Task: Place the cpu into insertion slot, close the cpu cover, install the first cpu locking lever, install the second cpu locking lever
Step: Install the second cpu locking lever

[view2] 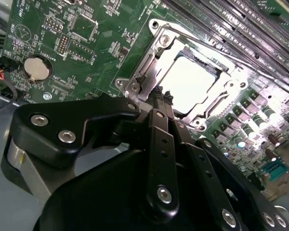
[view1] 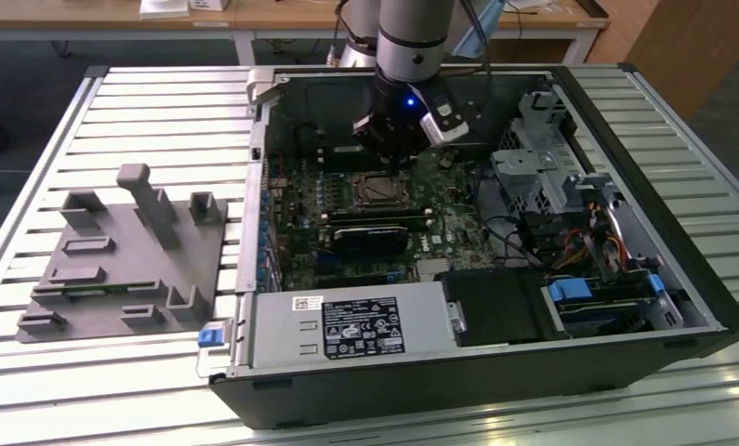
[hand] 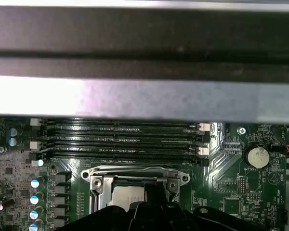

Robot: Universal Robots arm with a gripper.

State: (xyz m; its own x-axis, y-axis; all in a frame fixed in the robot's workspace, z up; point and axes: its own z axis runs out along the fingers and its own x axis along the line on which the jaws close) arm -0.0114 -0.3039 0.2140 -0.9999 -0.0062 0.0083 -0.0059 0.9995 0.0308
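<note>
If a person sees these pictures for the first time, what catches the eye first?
In the exterior view, the silver-and-black robot arm reaches down into the open black computer case, just above the square CPU socket. In the second wrist view, the black gripper hovers at the edge of the shiny silver-topped cpu, framed by the silver metal cover.

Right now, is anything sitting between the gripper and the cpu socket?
Nothing visible. In the second wrist view the gripper sits right at the edge of the insertion slot, where the cpu lies under the cpu cover.
</note>
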